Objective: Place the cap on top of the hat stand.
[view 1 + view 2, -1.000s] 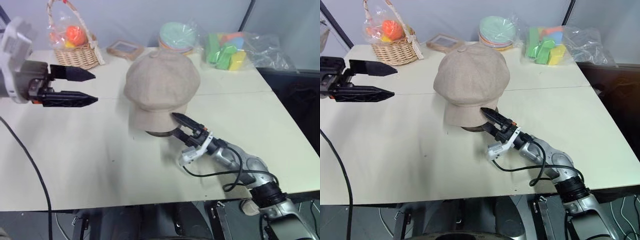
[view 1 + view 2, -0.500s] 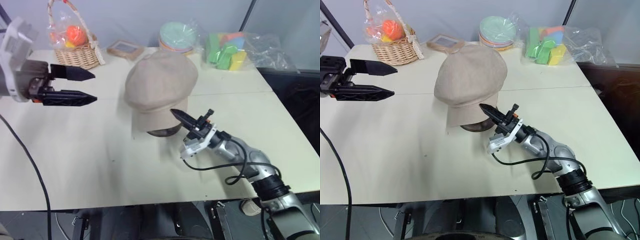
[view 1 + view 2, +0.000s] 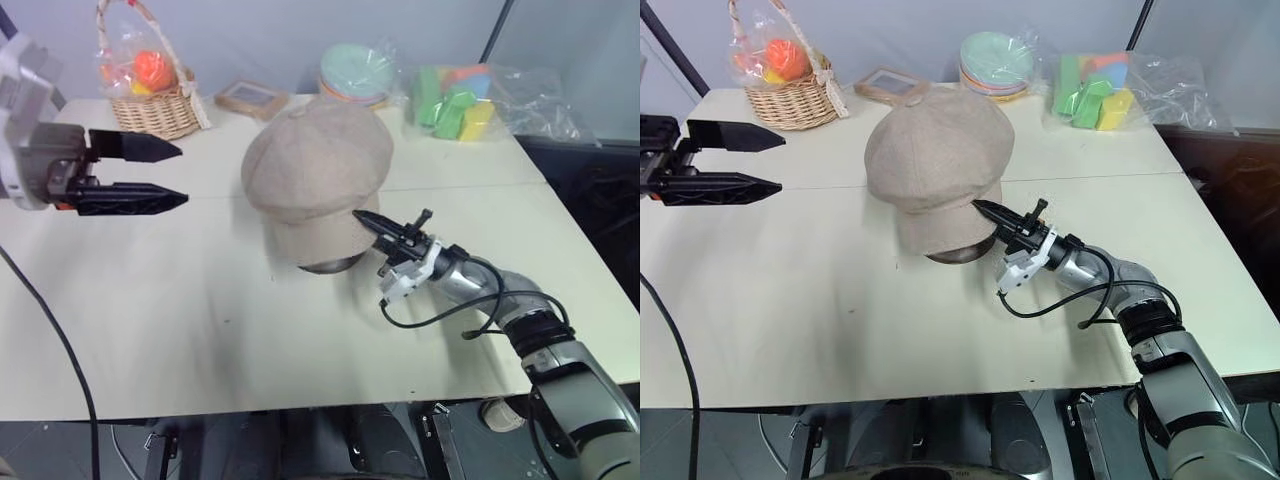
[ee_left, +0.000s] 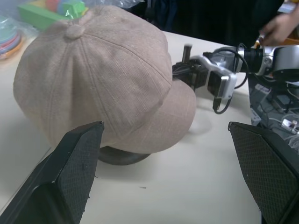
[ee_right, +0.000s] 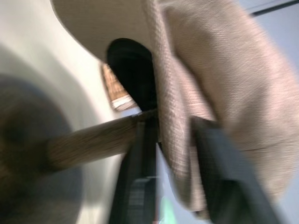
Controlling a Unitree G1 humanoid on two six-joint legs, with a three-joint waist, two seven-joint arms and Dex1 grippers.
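Cap (image 3: pixel 935 160) sitting on hat stand (image 3: pixel 958 253), mid table (image 3: pixel 790 300). Right hand (image 3: pixel 1002 218) at cap's rim, fingers either side of fabric edge, grip unclear. Left hand (image 3: pixel 165 175) spread wide, empty, well off to the side.

One cap (image 3: pixel 317 165) sits on one hat stand (image 3: pixel 330 264), whose dark base shows under the brim. On the tabletop (image 3: pixel 200 320) there are also one wicker basket (image 3: pixel 152 105), one flat framed object (image 3: pixel 250 98), one stack of pastel plates (image 3: pixel 357 73) and one clear bag of coloured foam blocks (image 3: pixel 462 100). Two grippers are in view, the left gripper (image 3: pixel 150 174) and the right gripper (image 3: pixel 385 232), each with two black fingers.
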